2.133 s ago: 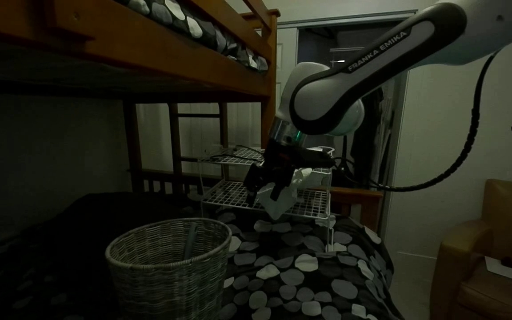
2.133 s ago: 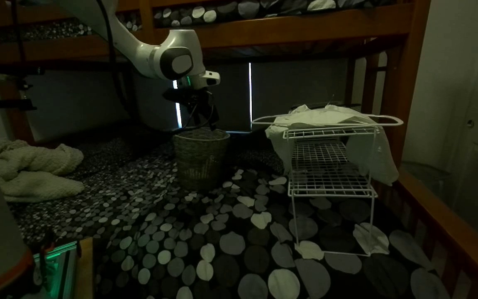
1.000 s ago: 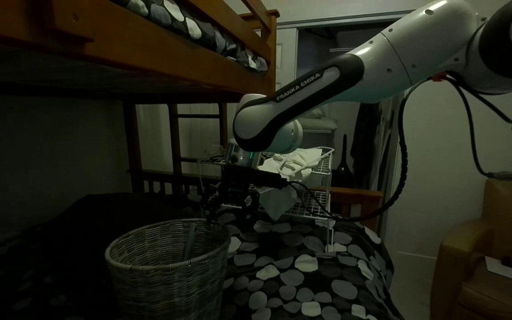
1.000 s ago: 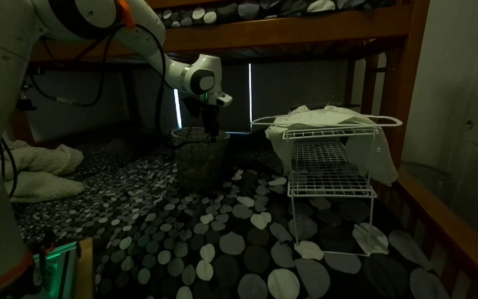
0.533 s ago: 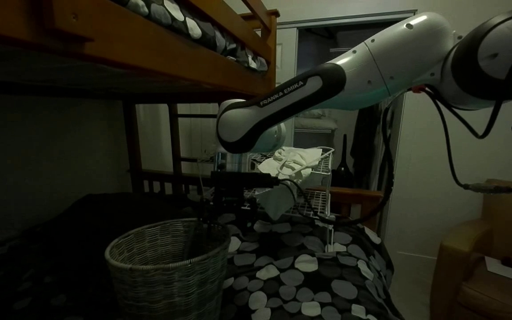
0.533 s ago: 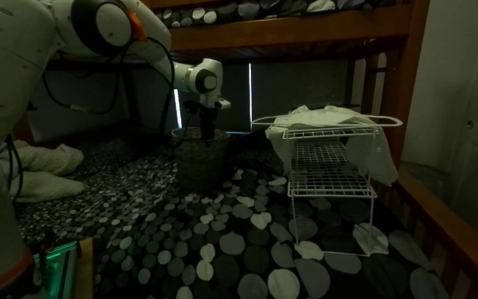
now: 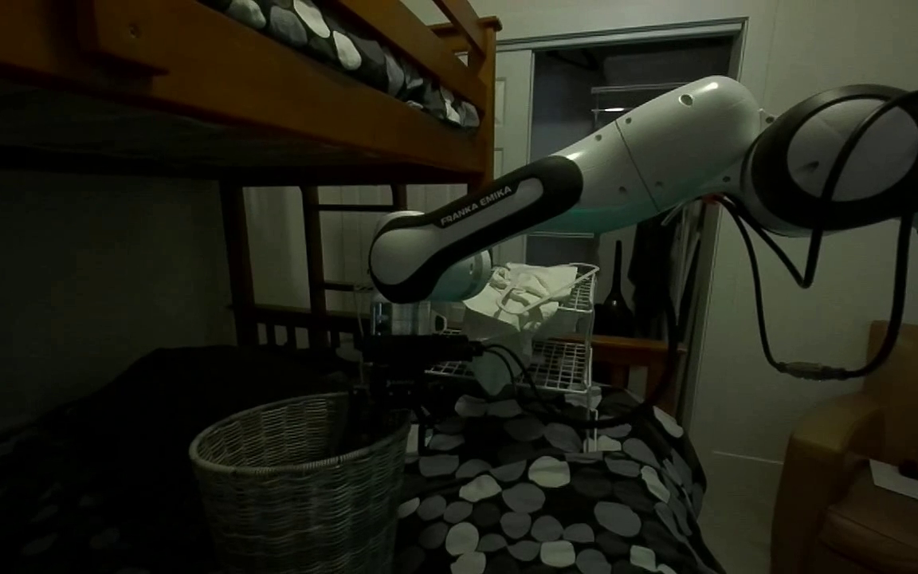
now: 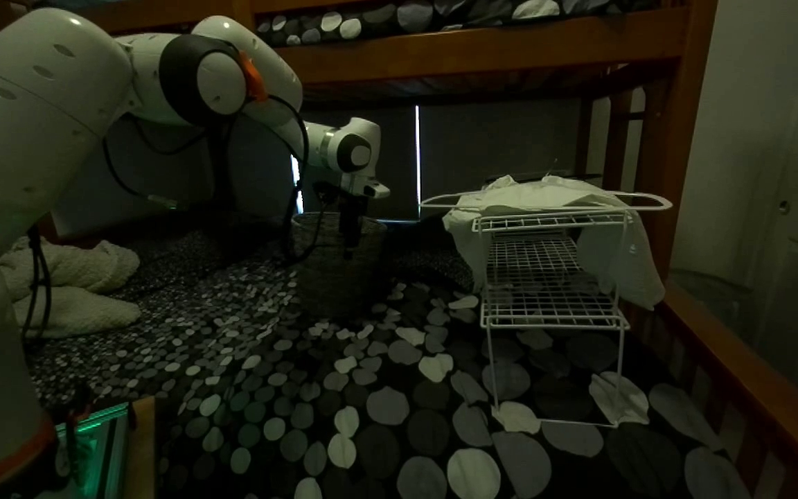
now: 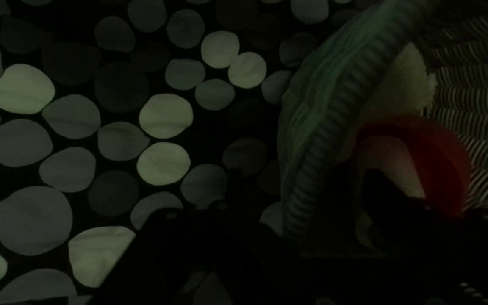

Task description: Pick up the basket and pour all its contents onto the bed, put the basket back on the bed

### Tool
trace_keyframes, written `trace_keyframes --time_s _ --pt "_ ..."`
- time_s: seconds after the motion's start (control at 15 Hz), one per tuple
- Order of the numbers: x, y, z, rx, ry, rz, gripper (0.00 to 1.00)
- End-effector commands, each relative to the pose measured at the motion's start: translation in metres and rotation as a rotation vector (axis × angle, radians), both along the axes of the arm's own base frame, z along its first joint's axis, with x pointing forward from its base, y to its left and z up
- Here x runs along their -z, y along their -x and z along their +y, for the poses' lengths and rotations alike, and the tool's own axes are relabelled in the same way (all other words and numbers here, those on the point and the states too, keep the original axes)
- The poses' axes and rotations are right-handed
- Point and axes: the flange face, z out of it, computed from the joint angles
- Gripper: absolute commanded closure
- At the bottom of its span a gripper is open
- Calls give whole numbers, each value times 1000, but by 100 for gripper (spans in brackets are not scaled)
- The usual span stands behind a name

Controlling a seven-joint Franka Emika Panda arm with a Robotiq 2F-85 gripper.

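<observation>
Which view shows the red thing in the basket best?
Wrist view: it looks into the basket, so the red thing shows there, dimly, partly covered by a dark gripper finger. Neither exterior view shows any of it; in both, the basket's near side blocks the lower inside.

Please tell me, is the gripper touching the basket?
Cannot tell. In the wrist view, the open gripper straddles the rim of the basket; darkness hides whether the inner finger meets it.
</observation>
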Motion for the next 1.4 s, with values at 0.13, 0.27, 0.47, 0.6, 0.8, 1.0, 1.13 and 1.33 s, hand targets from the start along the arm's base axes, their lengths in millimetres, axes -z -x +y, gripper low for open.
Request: trace_keyframes --time_s 0.13,0.27,0.47,0.6,0.8,1.0,1.13,1.33 --pt "-5 -8 10 27 -29 -17 72" --pt "-12 -9 11 25 -33 -32 87" --pt "-19 -9 11 16 -40 -48 100" --pt "-32 -8 5 6 -49 -98 97" --pt "-69 0 -15 15 -8 -259 97" --pt "-99 29 -29 -85 140 -321 97" --pt "-119 49 -37 -147 246 -357 97" --pt "-151 84 -49 -218 407 -424 97"
